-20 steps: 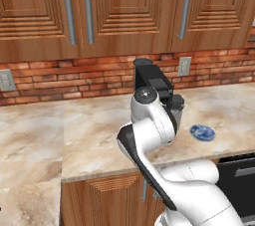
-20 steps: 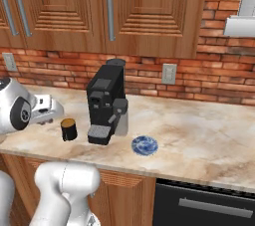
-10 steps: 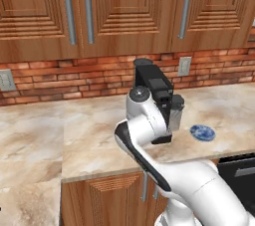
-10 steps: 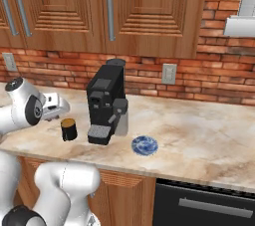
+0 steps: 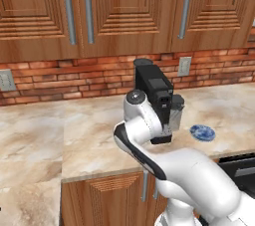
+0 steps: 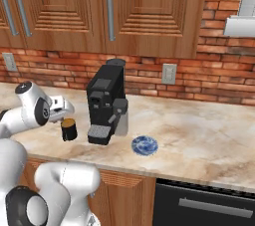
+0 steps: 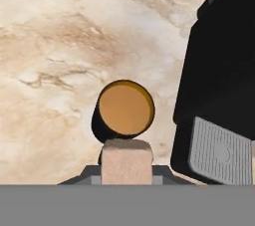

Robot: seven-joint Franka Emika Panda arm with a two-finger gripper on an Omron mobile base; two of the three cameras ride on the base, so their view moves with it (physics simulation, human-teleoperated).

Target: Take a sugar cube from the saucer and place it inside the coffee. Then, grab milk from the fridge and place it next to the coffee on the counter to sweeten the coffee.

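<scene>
A: The coffee [image 7: 123,112] is a black cup with an orange-brown top; the sugar cube [image 7: 126,162] is pale pinkish beige.

B: The desk [image 6: 199,130] is beige marble with brown veins. The saucer [image 6: 144,145] is blue with white mottling.

A: The coffee machine [image 6: 106,103] is black with a grey ribbed tray, before a red-brown brick wall [image 6: 209,78] and brown wooden cabinets [image 5: 124,11].

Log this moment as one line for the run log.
claw: shut on sugar cube | position: above coffee | saucer: right of coffee machine | milk: not yet fetched
</scene>
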